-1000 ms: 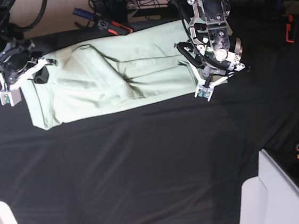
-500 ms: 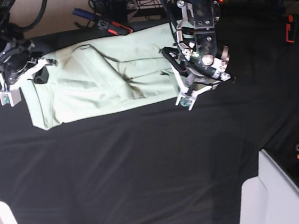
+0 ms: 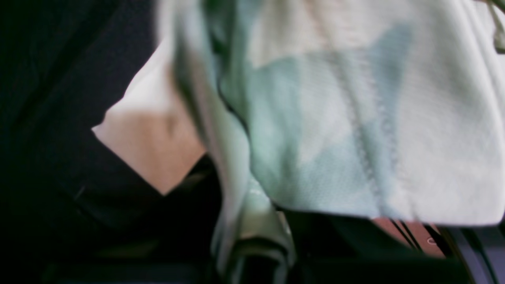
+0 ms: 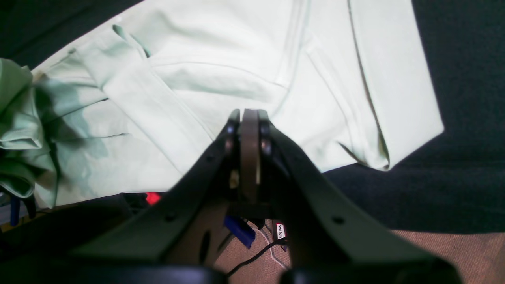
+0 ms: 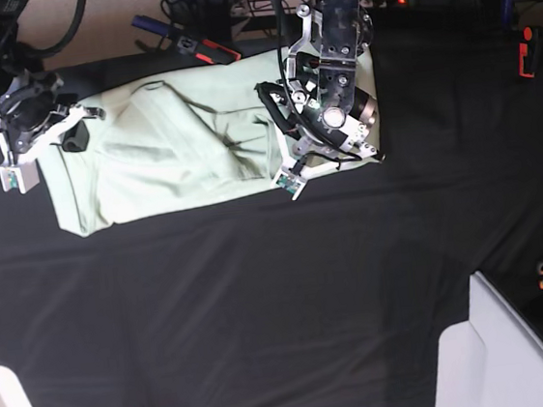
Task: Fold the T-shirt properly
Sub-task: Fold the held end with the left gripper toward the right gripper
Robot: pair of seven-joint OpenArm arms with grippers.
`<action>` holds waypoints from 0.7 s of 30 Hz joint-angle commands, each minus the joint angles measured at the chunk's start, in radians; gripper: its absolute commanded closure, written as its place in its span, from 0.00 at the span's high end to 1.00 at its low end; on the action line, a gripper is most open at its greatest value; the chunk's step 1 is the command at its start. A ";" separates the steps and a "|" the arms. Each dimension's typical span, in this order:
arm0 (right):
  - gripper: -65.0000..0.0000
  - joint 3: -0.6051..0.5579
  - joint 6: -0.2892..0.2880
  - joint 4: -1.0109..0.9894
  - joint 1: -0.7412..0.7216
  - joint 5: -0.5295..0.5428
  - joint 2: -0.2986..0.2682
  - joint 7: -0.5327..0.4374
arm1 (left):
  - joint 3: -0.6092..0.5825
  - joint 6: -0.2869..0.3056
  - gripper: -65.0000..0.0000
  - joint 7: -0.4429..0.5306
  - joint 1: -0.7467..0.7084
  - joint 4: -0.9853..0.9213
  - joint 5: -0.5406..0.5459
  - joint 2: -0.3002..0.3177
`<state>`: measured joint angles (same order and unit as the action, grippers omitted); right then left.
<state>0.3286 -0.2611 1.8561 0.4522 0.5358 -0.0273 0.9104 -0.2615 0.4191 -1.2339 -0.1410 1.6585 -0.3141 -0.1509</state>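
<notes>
Mint T-shirt (image 5: 179,155) hem clamped in left gripper (image 5: 293,177) jaws (contact blurred at wrist view); right gripper (image 4: 249,118) jaws together, empty, above fabric.

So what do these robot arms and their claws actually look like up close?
Both arms are dark metal frames with black cables looped around them. The left gripper and right gripper have dark fingers and white camera brackets with small green marks. Up close, the right gripper's fingers are flat, dark, tapering plates with round screw holes.
</notes>
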 commanded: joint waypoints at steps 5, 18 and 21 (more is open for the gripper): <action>0.00 0.000 -0.004 0.015 -0.002 0.011 -0.006 -0.021 | -0.003 -0.002 0.00 0.012 0.014 0.013 -0.003 -0.006; 0.00 0.000 -0.004 0.015 -0.002 0.011 -0.006 -0.020 | -0.005 -0.002 0.00 0.009 0.063 -0.090 0.151 -0.006; 0.00 0.000 -0.004 0.015 -0.002 0.011 -0.006 -0.021 | -0.005 -0.002 0.00 0.009 0.063 -0.091 0.151 -0.006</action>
<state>0.3286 -0.2607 1.8561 0.4522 0.5358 -0.0273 0.9070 -0.2619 0.4191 -1.2301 -0.0887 1.5528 -0.1669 -0.1497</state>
